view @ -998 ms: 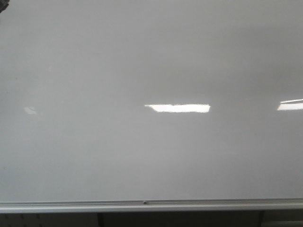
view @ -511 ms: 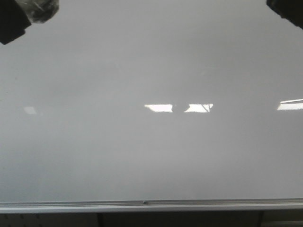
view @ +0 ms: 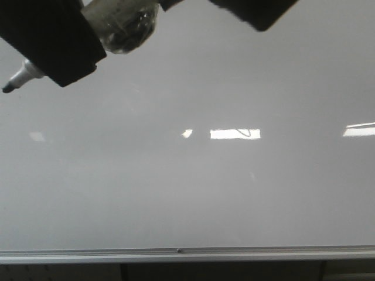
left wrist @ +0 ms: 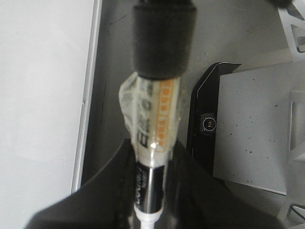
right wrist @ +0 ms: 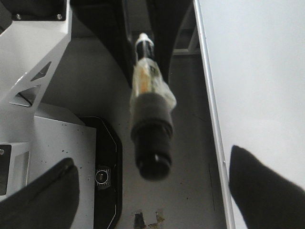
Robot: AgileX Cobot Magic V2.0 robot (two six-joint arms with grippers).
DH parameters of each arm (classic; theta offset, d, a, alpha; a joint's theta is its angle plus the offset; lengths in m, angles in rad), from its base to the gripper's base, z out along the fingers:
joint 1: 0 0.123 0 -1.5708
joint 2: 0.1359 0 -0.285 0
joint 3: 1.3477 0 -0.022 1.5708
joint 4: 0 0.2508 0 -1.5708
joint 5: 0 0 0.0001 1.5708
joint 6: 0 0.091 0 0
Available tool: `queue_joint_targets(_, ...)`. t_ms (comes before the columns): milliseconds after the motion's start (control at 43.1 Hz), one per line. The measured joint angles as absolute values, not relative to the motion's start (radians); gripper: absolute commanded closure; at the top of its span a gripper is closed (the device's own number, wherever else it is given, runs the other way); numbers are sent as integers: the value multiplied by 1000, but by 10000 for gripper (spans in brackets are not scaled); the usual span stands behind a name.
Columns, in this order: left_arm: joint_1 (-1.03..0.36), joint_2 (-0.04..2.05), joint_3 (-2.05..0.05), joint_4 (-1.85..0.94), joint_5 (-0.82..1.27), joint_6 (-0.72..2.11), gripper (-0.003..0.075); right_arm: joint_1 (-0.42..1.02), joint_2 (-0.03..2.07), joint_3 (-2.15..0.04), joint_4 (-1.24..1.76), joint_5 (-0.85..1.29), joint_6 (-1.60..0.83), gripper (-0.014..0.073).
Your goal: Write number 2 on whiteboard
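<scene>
glossy grey-white fills the front view: the whiteboard (view: pixel 193 193) is smooth and shiny, with bright rectangular reflections across its middle and a ribbed silver metal rail (view: pixel 187 254) along its lower edge. no drawn 2 can be made out on it; a thin dark squiggle inside the middle reflection is too faint to read.

at the upper left, the left gripper (view: pixel 55 41) shows as matte black blocks clamped on a marker (view: pixel 17 79), whose pale tapered nose and black tip jut out toward the left edge, clear of the board. crinkled clear tape (view: pixel 123 23) bulges beside the fingers. the left wrist view shows the same marker (left wrist: pixel 153 157) up close: a cylindrical body with black and orange label, tape wound loosely around it, a wide black foam-like sleeve (left wrist: pixel 163 38) on its far end, and the black fingers (left wrist: pixel 114 191) pressed against both sides.

further right, at the top centre, the right gripper (view: pixel 246 10) enters as a dark blurred block; in its wrist view its fingers (right wrist: pixel 259 191) stand wide apart, gripping nothing.
</scene>
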State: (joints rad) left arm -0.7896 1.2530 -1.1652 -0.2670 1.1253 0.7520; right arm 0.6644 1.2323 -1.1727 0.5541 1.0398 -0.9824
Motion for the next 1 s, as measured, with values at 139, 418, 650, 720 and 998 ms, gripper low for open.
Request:
queue_joint_targets(139, -790, 1257, -1165, -267, 1123, 752, 730, 700, 1264, -1190, 561, 1010, -985, -62)
queue_joint_targets(418, -790, 1260, -1165, -267, 1119, 752, 730, 705, 1277, -1199, 603, 976, -985, -59)
queue_joint_targets(650, -790, 1260, -1165, -267, 1108, 752, 730, 706, 1278, -1199, 605, 976, -985, 117)
queue_joint_targets(720, -790, 1260, -1165, -267, 1102, 752, 730, 706, 1278, -1199, 605, 978, -985, 200)
queue_joint_targets(998, -793, 1260, -1165, -267, 1098, 756, 724, 706, 1278, -1199, 603, 985, -985, 483)
